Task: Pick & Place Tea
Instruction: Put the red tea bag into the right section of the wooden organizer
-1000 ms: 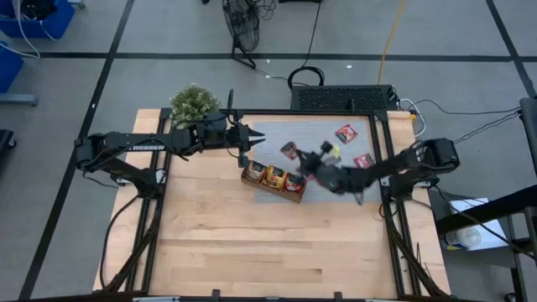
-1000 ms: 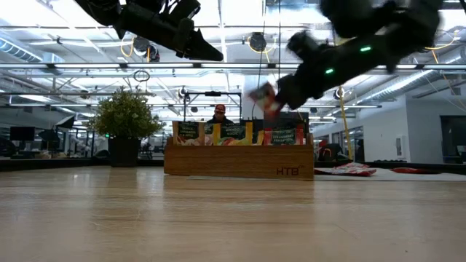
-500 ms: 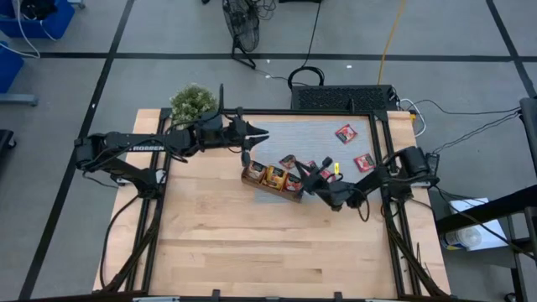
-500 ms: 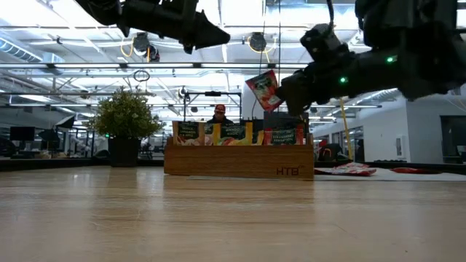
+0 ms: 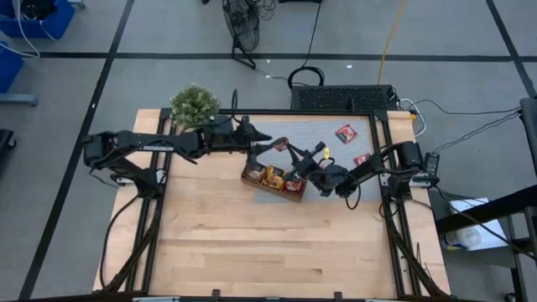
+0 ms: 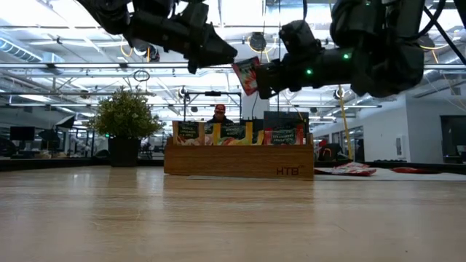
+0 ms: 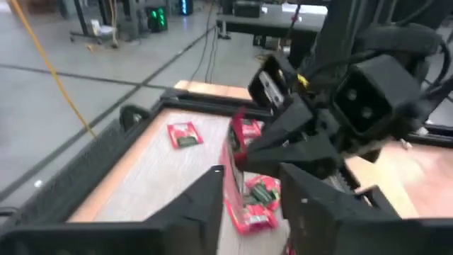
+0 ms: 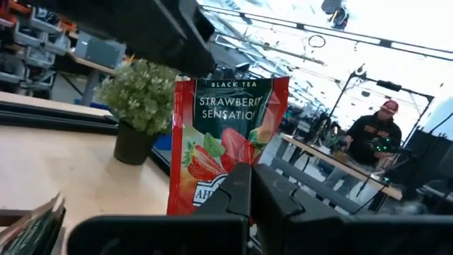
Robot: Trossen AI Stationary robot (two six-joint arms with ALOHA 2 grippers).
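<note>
I have the right gripper [image 6: 256, 78] with fingers clamped on a red tea sachet [image 6: 247, 75], standing on edge, long axis near vertical, above the wooden tray [image 6: 239, 160] on the worktop. Since half a second ago it moved toward the left gripper [image 6: 227, 53], whose parted fingers now flank it.

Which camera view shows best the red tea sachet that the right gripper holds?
The right wrist view: the red sachet faces the camera with its label readable, pinched by the right gripper. The low view shows it small and tilted in the air, the left wrist view nearly edge-on, and the high view only a sliver.
</note>
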